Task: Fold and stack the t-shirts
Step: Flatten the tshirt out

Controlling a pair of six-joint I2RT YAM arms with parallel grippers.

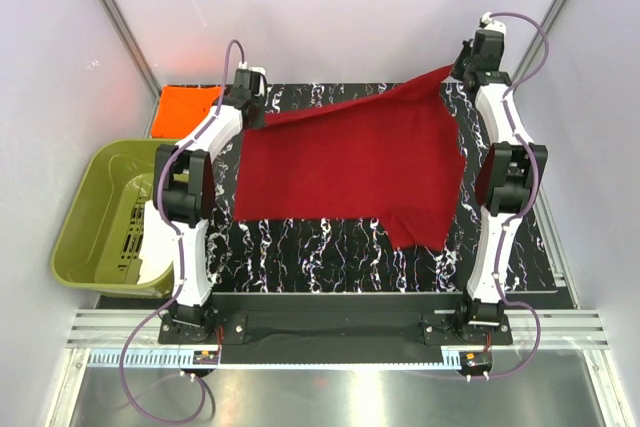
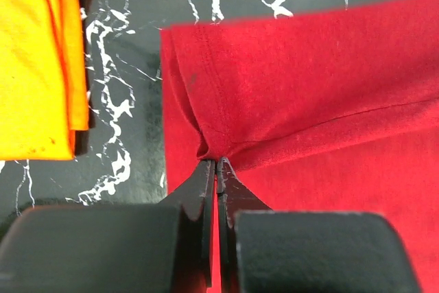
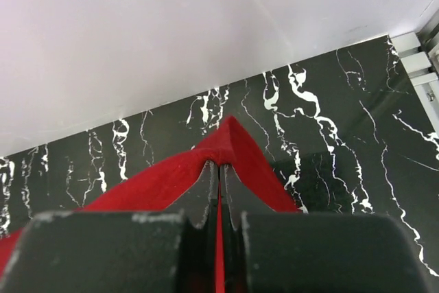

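Note:
The dark crimson red t-shirt (image 1: 350,162) lies spread across the black marbled table (image 1: 330,247), with its far edge lifted. My left gripper (image 1: 250,112) is shut on the shirt's far left corner; in the left wrist view the cloth (image 2: 309,101) bunches at the gripper (image 2: 216,162). My right gripper (image 1: 460,69) is shut on the far right corner, held higher; in the right wrist view the red cloth (image 3: 230,138) peaks above the gripper (image 3: 218,166). The bright orange t-shirt (image 1: 190,107) lies folded at the far left, also in the left wrist view (image 2: 38,60).
An olive-green plastic tub (image 1: 110,217) stands off the table's left side, beside the left arm. White walls close the back and sides. A metal rail (image 1: 330,332) runs along the near edge by the arm bases.

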